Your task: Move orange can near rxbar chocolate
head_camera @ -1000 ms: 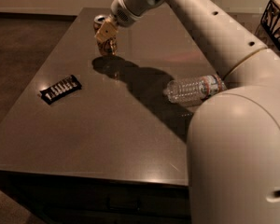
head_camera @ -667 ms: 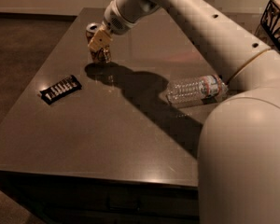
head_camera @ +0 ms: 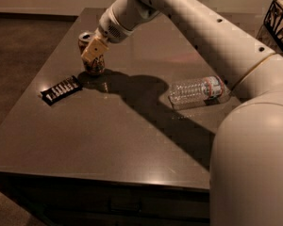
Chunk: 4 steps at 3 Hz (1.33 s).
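The orange can (head_camera: 88, 55) stands upright, a little tilted, near the left part of the dark table (head_camera: 127, 140). My gripper (head_camera: 93, 51) is opening around the can, its tan fingers (head_camera: 95, 46) across the can's side. The can's base looks to be at or just above the tabletop. The rxbar chocolate (head_camera: 61, 89), a flat black bar with white lettering, lies on the table just below and left of the can, a short gap apart.
A clear plastic water bottle (head_camera: 198, 91) lies on its side at the table's right. My white arm reaches across the table from the lower right. A dark wire basket (head_camera: 279, 22) stands at the far right edge.
My gripper has carried the orange can left and toward the front of the table, down closer to the rxbar chocolate.
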Tool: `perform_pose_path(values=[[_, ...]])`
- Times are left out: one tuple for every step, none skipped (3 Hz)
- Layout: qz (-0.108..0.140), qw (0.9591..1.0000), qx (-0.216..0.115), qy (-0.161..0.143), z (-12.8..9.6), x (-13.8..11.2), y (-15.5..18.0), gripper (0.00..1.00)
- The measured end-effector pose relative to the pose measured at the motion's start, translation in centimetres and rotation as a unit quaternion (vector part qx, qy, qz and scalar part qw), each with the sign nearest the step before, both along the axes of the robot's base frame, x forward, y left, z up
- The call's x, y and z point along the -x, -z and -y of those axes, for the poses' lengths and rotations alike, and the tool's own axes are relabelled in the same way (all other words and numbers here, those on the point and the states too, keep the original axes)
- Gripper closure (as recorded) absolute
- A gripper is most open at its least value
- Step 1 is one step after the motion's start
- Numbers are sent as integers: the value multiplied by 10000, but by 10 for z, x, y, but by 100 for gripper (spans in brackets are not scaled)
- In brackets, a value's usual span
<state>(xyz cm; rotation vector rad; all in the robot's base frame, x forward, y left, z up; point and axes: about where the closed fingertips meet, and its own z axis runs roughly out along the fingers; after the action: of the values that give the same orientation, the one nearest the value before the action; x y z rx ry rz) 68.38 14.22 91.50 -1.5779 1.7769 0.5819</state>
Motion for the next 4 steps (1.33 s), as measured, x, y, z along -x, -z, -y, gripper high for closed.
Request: perform_pose_path(values=[[-125,9997,-57,-224,-6,12,5,58],[-212,9993,-57,-313,-7,17,11,35],[-231,9992,-52,-335,-9,18,13,12],[-246,9991,-48,-353,-11,18,15,0]])
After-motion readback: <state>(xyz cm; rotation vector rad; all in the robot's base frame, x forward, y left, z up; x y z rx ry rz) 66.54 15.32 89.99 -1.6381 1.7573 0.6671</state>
